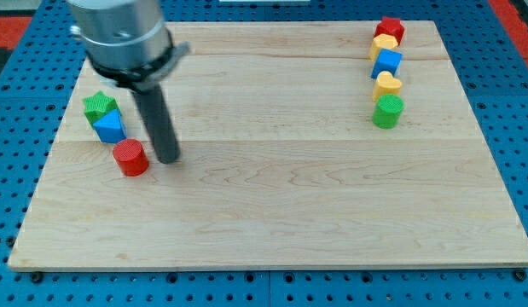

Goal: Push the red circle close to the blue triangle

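The red circle (130,158) is a short red cylinder at the view's left on the wooden board (272,213). The blue triangle (109,126) lies just up and left of it, a small gap between them. A green star block (98,105) touches the blue triangle's upper left. My tip (168,159) rests on the board right beside the red circle's right side, a small gap away from it. The dark rod rises from it to the grey arm body at the view's top left.
At the view's top right a line of blocks runs downward: a red block (390,30), a yellow block (383,44), a blue cube (386,62), a yellow heart (386,83), a green cylinder (387,111). Blue pegboard surrounds the board.
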